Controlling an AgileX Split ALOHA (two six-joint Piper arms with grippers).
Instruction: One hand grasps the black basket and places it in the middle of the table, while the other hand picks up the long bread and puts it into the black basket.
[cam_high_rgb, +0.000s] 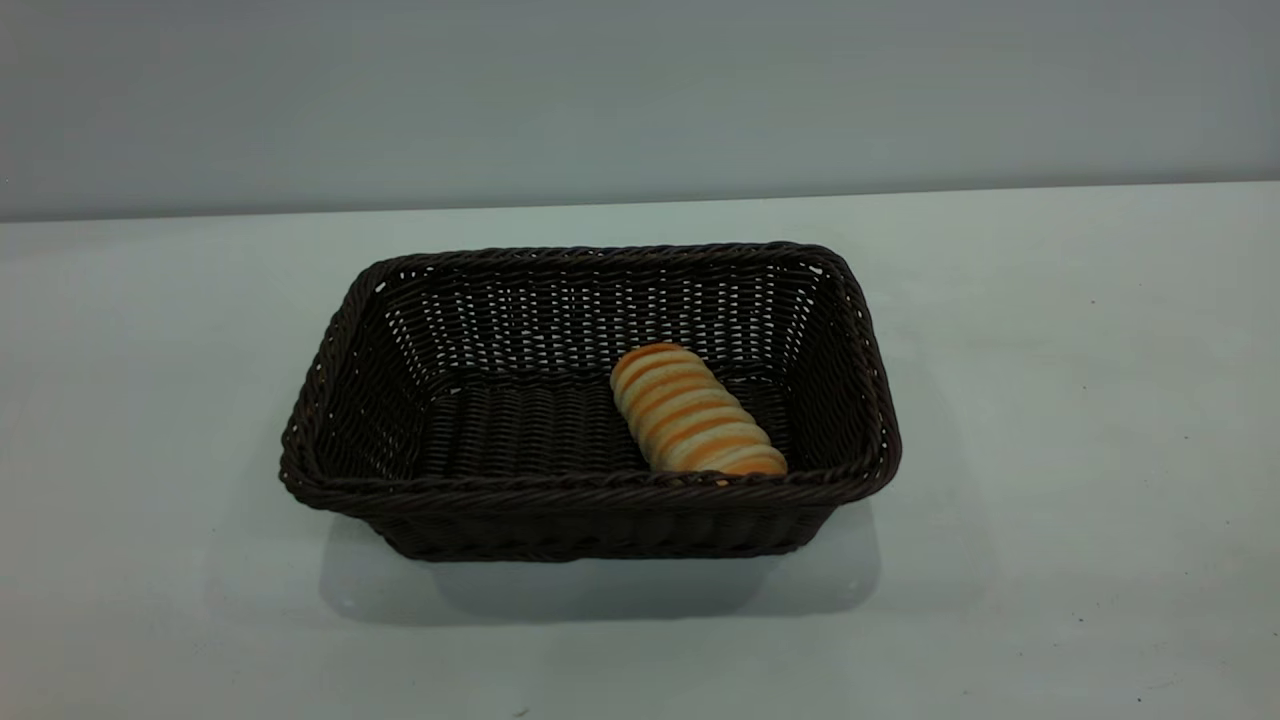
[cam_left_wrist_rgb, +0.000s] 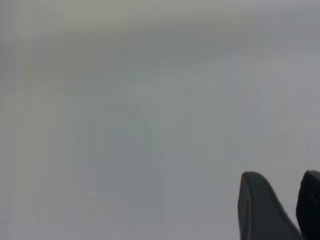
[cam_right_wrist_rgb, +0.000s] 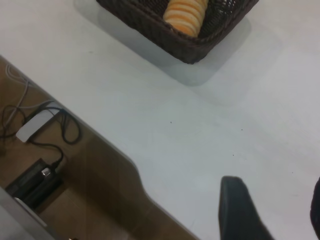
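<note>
Exterior view: the basket (cam_high_rgb: 590, 400) stands near the middle of the surface (cam_high_rgb: 1080, 400), well apart from every edge. The bread (cam_high_rgb: 695, 412) lies inside it, on the woven floor toward the basket's right end. Neither arm appears here. My right hand (cam_right_wrist_rgb: 272, 212) hovers over the near edge of the surface, fingers spread, gripping nothing. My left hand (cam_left_wrist_rgb: 280, 210) points up and away from the table, at a blank pale background, fingers slightly apart, empty. I judge both placements complete; the next move calls only for keeping both arms clear of the basket.
</note>
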